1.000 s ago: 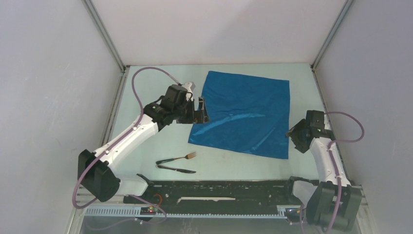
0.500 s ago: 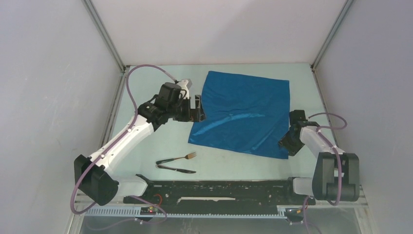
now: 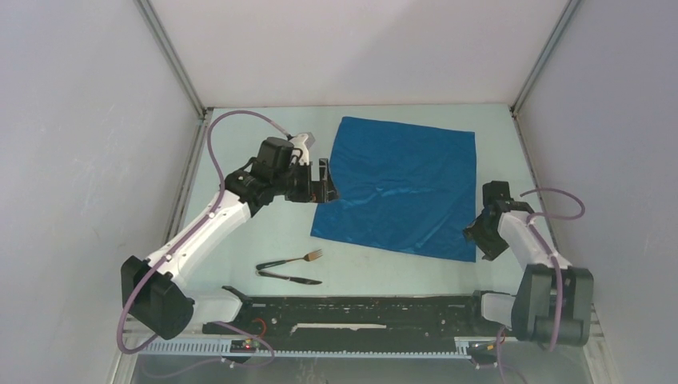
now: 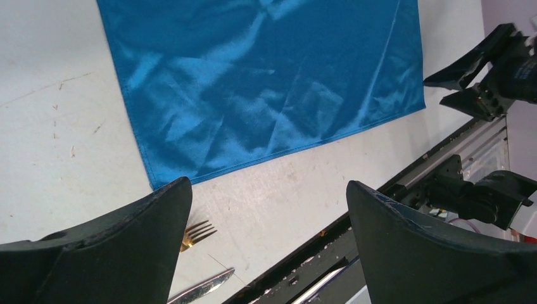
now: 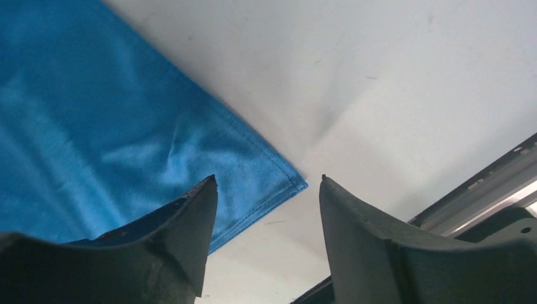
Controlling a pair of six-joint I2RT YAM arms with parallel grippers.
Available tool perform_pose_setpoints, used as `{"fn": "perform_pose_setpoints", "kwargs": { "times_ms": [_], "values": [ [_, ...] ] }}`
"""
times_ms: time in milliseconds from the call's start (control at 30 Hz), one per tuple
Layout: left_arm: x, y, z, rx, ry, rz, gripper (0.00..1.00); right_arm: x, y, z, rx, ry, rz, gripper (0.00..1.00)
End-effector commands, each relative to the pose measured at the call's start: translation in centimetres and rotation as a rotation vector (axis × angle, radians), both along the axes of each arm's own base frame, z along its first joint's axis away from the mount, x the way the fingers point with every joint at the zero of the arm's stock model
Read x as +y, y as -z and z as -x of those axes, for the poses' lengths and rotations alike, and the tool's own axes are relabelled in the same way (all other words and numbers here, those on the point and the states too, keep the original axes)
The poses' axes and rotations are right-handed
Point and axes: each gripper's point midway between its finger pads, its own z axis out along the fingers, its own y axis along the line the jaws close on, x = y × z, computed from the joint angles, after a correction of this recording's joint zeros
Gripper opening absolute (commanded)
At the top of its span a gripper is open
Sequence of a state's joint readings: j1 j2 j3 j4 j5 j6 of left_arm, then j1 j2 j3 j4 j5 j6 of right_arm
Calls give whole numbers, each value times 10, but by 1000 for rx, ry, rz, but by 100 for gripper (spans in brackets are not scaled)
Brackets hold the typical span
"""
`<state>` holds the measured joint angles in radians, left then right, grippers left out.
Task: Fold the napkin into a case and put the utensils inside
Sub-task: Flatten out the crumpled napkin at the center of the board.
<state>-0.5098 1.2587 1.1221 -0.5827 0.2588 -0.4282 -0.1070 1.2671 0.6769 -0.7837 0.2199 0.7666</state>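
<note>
The blue napkin (image 3: 400, 186) lies spread flat on the table, unfolded; no case shape shows. It also shows in the left wrist view (image 4: 266, 82) and the right wrist view (image 5: 120, 139). My left gripper (image 3: 323, 181) is open and empty, just off the napkin's left edge. My right gripper (image 3: 478, 240) is open and empty at the napkin's near right corner (image 5: 292, 183), a little above the table. The fork (image 3: 297, 259) and the dark knife (image 3: 289, 278) lie together near the front left; the fork's tines (image 4: 197, 232) and the knife's tip (image 4: 206, 285) show in the left wrist view.
A black rail (image 3: 360, 308) runs along the table's near edge. Grey walls and metal frame posts (image 3: 172, 64) close in the table at the left, back and right. The right gripper also shows in the left wrist view (image 4: 487, 76).
The right arm swung in to the napkin's near right corner, then eased slightly right. The left gripper barely moved at the napkin's left edge. The long crease across the napkin has flattened.
</note>
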Motion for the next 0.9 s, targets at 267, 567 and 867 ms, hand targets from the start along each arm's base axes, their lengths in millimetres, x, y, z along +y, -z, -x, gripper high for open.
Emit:
{"fn": "perform_pose_setpoints", "kwargs": {
  "times_ms": [267, 567, 867],
  "values": [
    [-8, -16, 3, -33, 46, 57, 100, 0, -14, 12, 31, 91, -46, 61],
    [-11, -16, 6, -10, 64, 79, 99, -5, -1, 10, 68, 105, -18, 57],
    [-11, -13, 4, 6, 64, 82, 99, -7, 14, 3, 85, 103, -11, 55]
  ]
}}
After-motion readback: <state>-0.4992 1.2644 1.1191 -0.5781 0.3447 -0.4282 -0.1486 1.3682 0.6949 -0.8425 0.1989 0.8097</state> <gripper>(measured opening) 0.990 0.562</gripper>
